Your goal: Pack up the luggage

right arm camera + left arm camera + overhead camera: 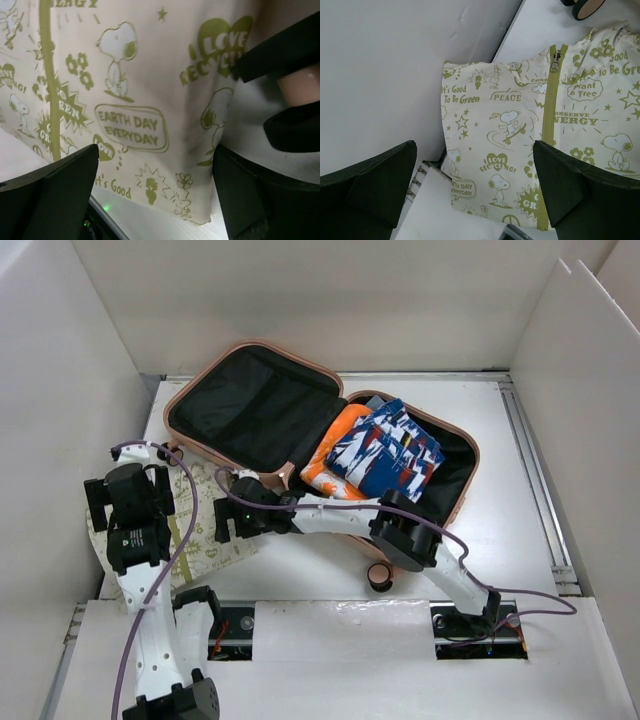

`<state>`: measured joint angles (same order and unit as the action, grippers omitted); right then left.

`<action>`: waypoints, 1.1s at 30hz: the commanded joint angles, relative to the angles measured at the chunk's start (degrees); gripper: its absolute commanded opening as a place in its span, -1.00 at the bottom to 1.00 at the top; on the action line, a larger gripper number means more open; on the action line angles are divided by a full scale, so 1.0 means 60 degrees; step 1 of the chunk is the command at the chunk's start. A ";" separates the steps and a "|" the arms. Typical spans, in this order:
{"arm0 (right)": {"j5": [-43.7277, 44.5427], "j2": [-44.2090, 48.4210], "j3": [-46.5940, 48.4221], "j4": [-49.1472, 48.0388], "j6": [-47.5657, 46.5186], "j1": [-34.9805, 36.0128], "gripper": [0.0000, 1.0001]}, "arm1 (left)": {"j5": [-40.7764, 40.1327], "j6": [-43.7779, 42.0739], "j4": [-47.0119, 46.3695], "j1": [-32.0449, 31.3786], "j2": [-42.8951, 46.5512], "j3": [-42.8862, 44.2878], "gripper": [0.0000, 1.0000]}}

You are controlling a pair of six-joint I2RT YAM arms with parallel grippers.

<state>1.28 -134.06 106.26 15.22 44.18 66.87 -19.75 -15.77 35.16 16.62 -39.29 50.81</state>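
The salmon-pink luggage [470,480] lies open at the back of the table, its black-lined lid [250,410] to the left. The right half holds a folded orange cloth [335,455] and a blue patterned cloth [392,452]. A cream garment with green Snoopy print and a green zip [205,540] lies flat on the table in front of the lid. My left gripper [130,502] hovers open over its left edge [510,130]. My right gripper [234,522] is open and low over its right edge, fingers either side of a corner [135,100].
White walls [60,390] close in on the left, back and right. A luggage wheel [378,577] sits near the front edge under my right arm. A metal rail [532,470] runs along the table's right side. The left wall stands close beside the garment [395,75].
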 commanded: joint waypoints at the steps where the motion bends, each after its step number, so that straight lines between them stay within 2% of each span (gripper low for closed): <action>1: -0.0650 -0.0552 -0.0364 -0.0586 0.0370 -0.0100 0.91 | -0.0019 0.0123 -0.0322 0.0027 0.0015 0.0131 1.00; 2: -0.0740 -0.0639 -0.0540 -0.1184 0.0457 -0.0100 0.91 | -0.0019 0.0123 -0.0322 0.0027 0.0015 0.0044 1.00; 7: -0.0946 -0.1079 -0.0220 -0.1292 0.0794 -0.0100 0.75 | -0.0107 0.0123 -0.0513 0.0027 0.0015 -0.0132 1.00; 9: -0.0946 -0.1211 -0.0219 -0.1292 0.1015 -0.0188 0.48 | -0.0194 0.0123 -0.0513 0.0027 -0.0072 -0.0133 1.00; 10: -0.0946 -0.1342 -0.0219 -0.1292 0.1015 -0.0188 0.34 | -0.0195 0.0123 -0.0513 0.0027 -0.0073 -0.0133 1.00; 12: -0.0946 -0.1446 -0.0219 -0.1380 0.1015 -0.0188 -0.07 | -0.0195 0.0123 -0.0513 0.0027 -0.0073 -0.0220 1.00; 13: -0.1033 -0.1547 -0.0219 -0.1380 0.1015 -0.0188 -0.56 | -0.0282 0.0123 -0.0513 0.0027 -0.0073 -0.0221 1.00; 15: -0.1149 -0.1548 -0.0219 -0.1613 0.0884 -0.0188 -1.00 | -0.0384 0.0123 -0.0513 0.0027 -0.0073 -0.0221 1.00; 19: -0.1238 -0.1315 -0.0307 -0.2227 0.0387 -0.0276 -1.00 | -0.0385 0.0123 -0.0513 0.0027 -0.0073 -0.0221 1.00; 26: -0.1429 0.0134 -0.0219 -0.2377 -0.2717 -0.0276 -1.00 | -0.0385 0.0211 -0.0513 0.0027 -0.0073 0.0086 1.00; 33: -0.1458 0.1162 0.0892 0.0198 -0.5837 -0.0100 -1.00 | -0.0210 0.0299 -0.0601 0.0027 0.0015 0.0175 1.00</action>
<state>-7.38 -132.31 106.54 10.46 20.75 65.71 -21.02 -15.00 33.41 16.62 -39.94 49.84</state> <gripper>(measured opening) 0.077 0.996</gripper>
